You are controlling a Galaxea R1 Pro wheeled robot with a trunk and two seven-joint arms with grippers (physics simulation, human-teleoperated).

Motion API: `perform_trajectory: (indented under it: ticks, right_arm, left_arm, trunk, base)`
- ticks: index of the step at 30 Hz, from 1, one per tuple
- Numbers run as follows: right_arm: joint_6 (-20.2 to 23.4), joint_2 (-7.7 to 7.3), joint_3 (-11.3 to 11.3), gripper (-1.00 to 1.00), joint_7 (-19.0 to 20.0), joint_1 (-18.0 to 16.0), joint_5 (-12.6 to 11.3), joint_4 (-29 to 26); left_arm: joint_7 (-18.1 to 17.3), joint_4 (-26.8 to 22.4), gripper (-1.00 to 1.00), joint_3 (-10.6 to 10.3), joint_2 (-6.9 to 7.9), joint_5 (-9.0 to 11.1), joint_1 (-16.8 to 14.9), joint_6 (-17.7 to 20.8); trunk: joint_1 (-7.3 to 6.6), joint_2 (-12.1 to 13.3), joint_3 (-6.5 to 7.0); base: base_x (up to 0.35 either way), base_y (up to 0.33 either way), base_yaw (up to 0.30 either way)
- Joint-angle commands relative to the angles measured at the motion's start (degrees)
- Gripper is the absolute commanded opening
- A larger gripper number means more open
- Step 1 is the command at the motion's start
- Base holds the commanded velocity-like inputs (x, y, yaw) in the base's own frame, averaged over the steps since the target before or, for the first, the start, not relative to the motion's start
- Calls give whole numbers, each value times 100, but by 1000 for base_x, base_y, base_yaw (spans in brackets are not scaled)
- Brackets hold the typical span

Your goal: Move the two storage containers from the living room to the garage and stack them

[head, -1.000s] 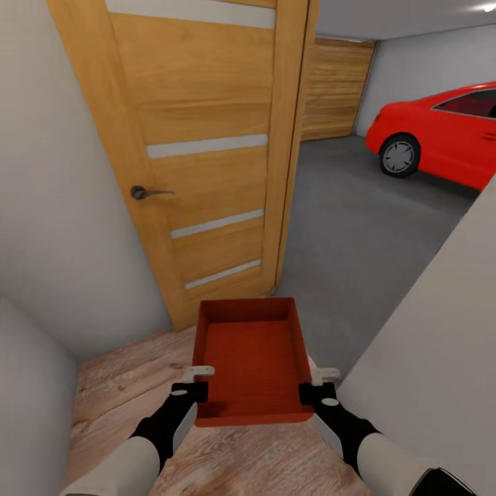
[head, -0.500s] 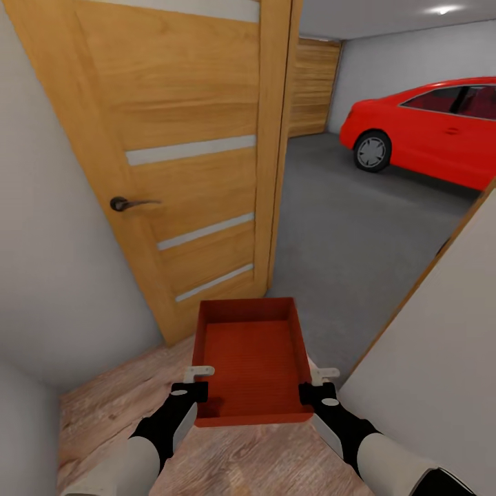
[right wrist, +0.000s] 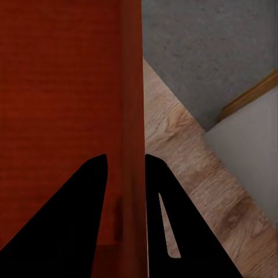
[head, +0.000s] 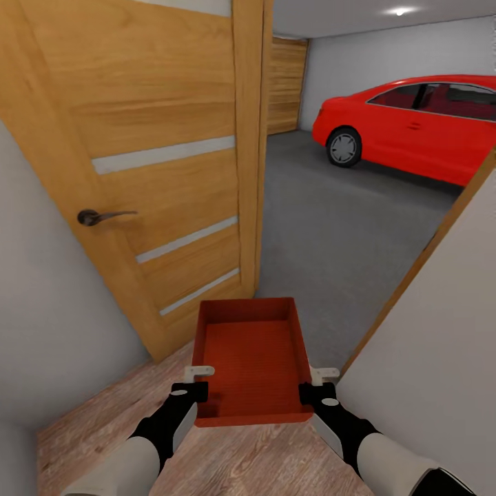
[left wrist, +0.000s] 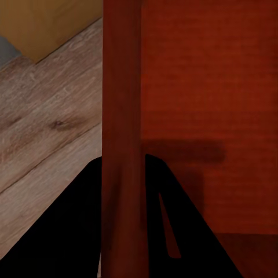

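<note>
Moved: view swung since a second ago, door and car slid leftward, more garage floor (head: 331,227) showing; container unchanged between the hands.
Container (head: 251,358): orange-red, thin-walled, lidless, ribbed bottom, held over wood planks (head: 227,461) at the doorway.
Left hand (head: 195,381): clamped on the left wall.
Right hand (head: 315,384): clamped on the right wall.
Cut off: red car (head: 420,124) past the frame edge.
Door (head: 151,158): oak, frosted strips, dark lever handle (head: 96,217).
</note>
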Motion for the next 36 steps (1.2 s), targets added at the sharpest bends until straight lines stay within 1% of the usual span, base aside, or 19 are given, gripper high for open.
perform_trajectory:
  ticks: [1,8,24,27,36]
  right_arm:
    - [-7,-268,-389,-100,-32,-12,36,-36]
    - [-7,-268,-389,-100,-32,-12,38,-36]
    - [-7,-268,-389,-100,-32,-12,41,-36]
    - [-7,-268,-389,-100,-32,-12,38,-36]
    - [-7,-268,-389,-100,-32,-12,36,-36]
  left_arm:
    - [57,34,-100,-95,131,121,3,33]
    - [57,34,-100,-95,130,121,3,33]
    - [53,34,-100,-95,131,121,3,33]
    - [55,34,-100,-95,131,121,3,33]
    - [57,34,-100,-95,131,121,3,33]
  trunk:
    - [1,-5,-7]
    - [1,-5,-7]
    - [1,-5,-7]
    - [1,-5,-7]
    - [1,-5,-7]
  base:
    - [17,11,-37]
    - [59,2,-6]
    - [308,0,-3]
    - [220,0,-141]
    - [13,0,-258]
